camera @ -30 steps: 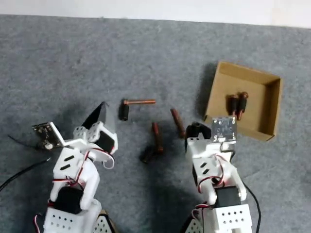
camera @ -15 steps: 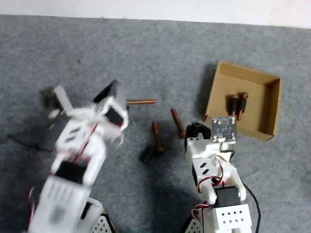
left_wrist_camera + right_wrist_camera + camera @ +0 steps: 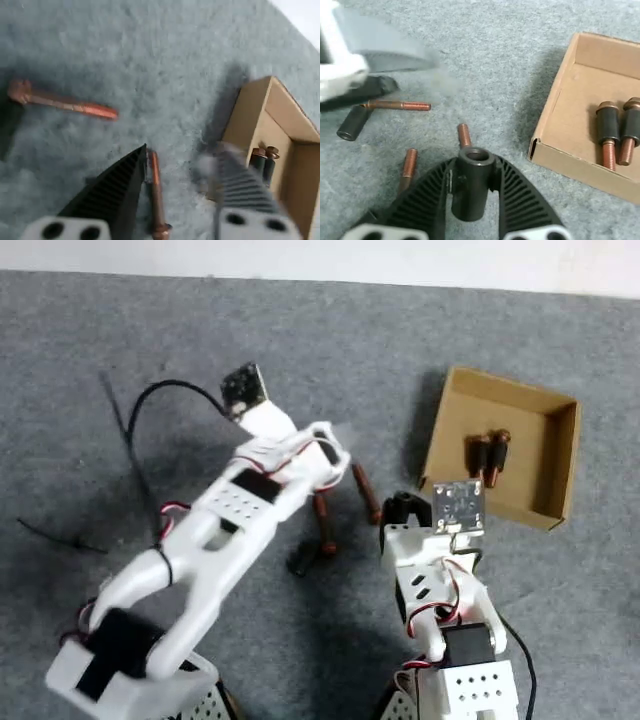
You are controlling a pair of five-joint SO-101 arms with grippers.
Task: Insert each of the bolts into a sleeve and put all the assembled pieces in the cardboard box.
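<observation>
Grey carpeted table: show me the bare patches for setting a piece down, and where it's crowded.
Free: the grey carpeted table along its far edge, beyond the cardboard box; also the box floor beside the two sleeved bolts. Crowded: between the arms, where loose copper bolts and a black sleeve lie.

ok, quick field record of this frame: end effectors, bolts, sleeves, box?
left end effector: open, over the grey carpet; a loose copper bolt lies beside one finger, ungripped
right end effector: shut on a black cylindrical sleeve, held upright
brown cardboard box: holds two assembled bolt-and-sleeve pieces, side by side
other loose parts: second copper bolt with a second black sleeve beside its head; third copper bolt near the right end effector
</observation>
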